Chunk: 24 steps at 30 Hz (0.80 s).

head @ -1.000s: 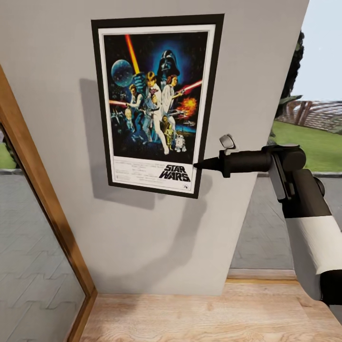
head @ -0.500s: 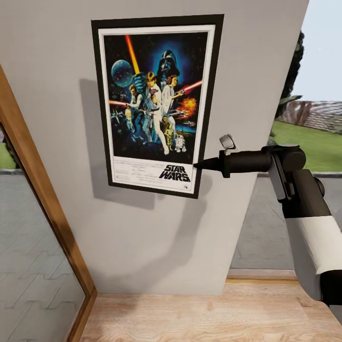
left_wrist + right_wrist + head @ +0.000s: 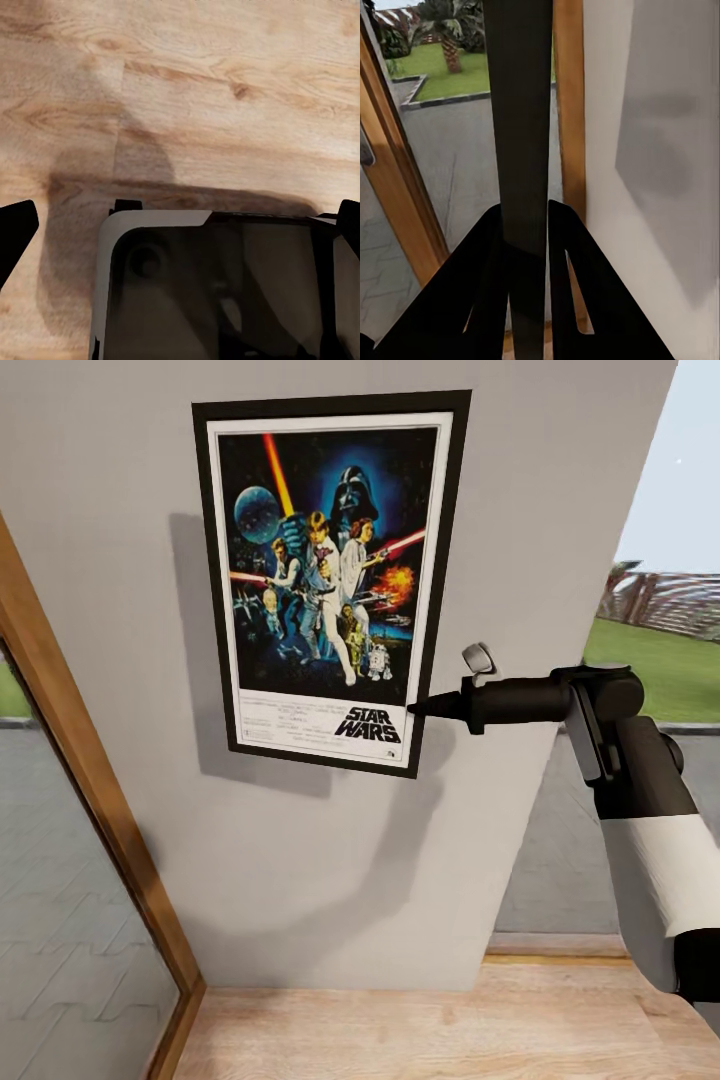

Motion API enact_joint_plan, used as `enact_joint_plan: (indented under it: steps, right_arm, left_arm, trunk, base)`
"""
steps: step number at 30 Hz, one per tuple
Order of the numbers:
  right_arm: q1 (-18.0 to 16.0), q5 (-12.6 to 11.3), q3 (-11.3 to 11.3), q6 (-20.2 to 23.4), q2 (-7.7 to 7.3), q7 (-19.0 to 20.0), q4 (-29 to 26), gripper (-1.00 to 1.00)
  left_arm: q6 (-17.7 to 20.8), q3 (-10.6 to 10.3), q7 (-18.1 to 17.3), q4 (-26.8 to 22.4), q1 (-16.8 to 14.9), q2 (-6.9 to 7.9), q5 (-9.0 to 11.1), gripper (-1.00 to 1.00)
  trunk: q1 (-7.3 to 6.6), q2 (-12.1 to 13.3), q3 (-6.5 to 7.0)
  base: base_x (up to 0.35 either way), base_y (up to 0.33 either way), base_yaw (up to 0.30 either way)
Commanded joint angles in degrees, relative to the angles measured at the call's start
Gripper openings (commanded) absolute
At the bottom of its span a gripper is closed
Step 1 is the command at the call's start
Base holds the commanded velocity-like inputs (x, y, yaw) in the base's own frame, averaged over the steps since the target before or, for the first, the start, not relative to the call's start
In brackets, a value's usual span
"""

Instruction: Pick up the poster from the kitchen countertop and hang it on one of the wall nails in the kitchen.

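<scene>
**Poster held clear of the wall, pincer clamped on its edge: release is the risky part**

Pale grey wall point(image 3: 300, 860) fills most of the head view, with a light wooden plank floor point(image 3: 400, 1030) below it, a wooden-framed glass door point(image 3: 90, 780) at one side and a lawn visible outdoors at the other. In front of that wall, clear of it, is the rectangular portrait Star Wars poster with its black frame, white border and blue-black artwork point(image 3: 330, 580), upright and casting a shadow beside it. No nail can be made out; if there is one, the frame hides it

The right pincer point(image 3: 425, 707) reaches in from the side and meets the poster's side edge near the title. In the right wrist view its two black fingers point(image 3: 480, 285) are closed on the dark frame edge point(image 3: 521, 112), which runs straight up between them. The left pincer point(image 3: 180, 217) hangs over the floor with its fingertips wide apart and nothing between them

The main danger, as I judge it, is letting go before the frame is truly caught on a nail: the poster would drop to the floor. Pulling the arm back sideways while the fingers still grip could also drag the frame off its hook or tilt it. Pressing too hard toward the wall might skew the poster
</scene>
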Motion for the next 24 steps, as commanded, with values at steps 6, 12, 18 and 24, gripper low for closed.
enact_joint_plan:
  steps: [6,12,18,24]
  right_arm:
    - [-0.06,-0.35,0.11,0.56,-0.06,-0.09,-0.04,-1.00]
    - [-0.06,-0.35,0.11,0.55,-0.06,-0.09,-0.05,-1.00]
    - [-0.06,-0.35,0.11,0.56,-0.06,-0.09,-0.05,-1.00]
    - [-0.06,-0.35,0.11,0.56,-0.06,-0.09,-0.05,-1.00]
  left_arm:
    - [0.03,0.34,-0.41,-0.07,-0.01,-0.03,-0.04,1.00]
    - [0.03,0.34,-0.41,-0.05,-0.01,-0.03,-0.04,1.00]
    - [0.03,0.35,-0.41,-0.06,-0.01,-0.03,-0.04,1.00]
    - [0.03,0.35,-0.41,-0.07,-0.01,-0.03,-0.05,1.00]
  trunk:
    - [0.04,-0.12,-0.12]
    - [0.04,-0.12,-0.12]
    - [0.04,-0.12,-0.12]
    - [0.04,-0.12,-0.12]
  base:
    - [0.204,0.002,0.000]
    - [0.131,0.000,0.000]
    - [0.027,0.000,0.000]
    - [0.055,0.000,0.000]
